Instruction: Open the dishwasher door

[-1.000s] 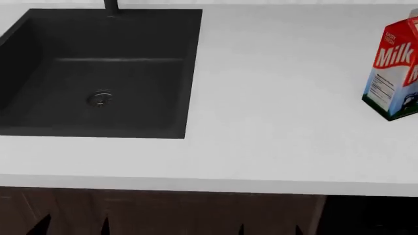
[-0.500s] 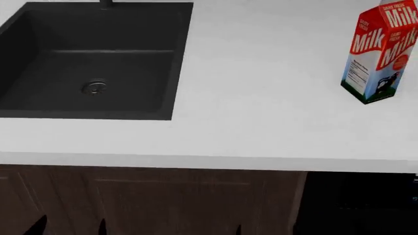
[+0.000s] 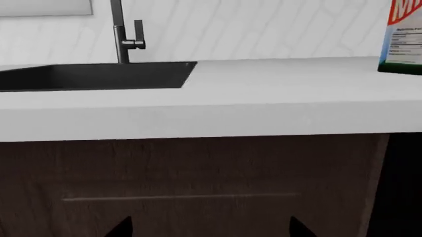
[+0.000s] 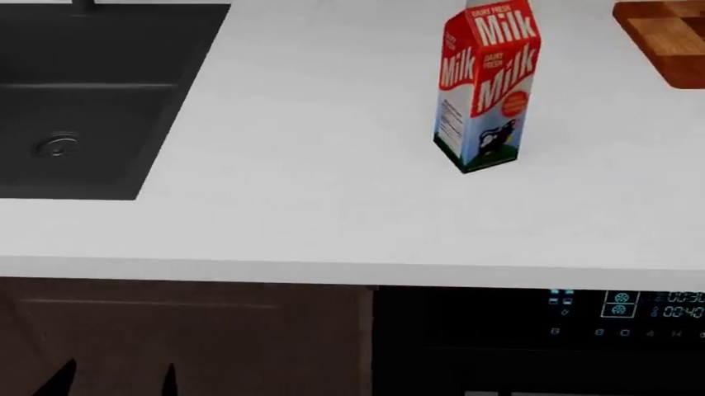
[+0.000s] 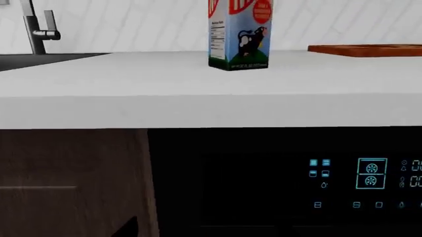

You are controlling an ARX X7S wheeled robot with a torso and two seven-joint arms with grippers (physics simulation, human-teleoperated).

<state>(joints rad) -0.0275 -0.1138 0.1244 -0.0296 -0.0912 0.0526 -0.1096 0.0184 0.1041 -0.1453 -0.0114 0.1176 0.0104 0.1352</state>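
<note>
The dishwasher door [image 5: 264, 182] is seen shut below the worktop's [image 4: 309, 214] front edge, right of the cabinet door [image 4: 187, 338]. Left gripper [image 3: 207, 229] tips are spread, empty; right gripper's state cannot be told.

The dishwasher door [image 5: 264, 182] is cut off by the lower and right edges in the right wrist view, so its bar handle is out of view, and the cyan display [image 5: 372, 174] runs off the right edge, its small symbols too fine to read. In the head view only the door's top strip shows. Of the left gripper [image 3: 207, 228], only two dark fingertips poke above the bottom edge of the left wrist view. The right gripper [image 5: 125, 228] shows a single dark tip. The milk carton [image 5: 238, 33] loses its top there, and the cutting board [image 4: 666, 37] is clipped by the head view's corner.
</note>
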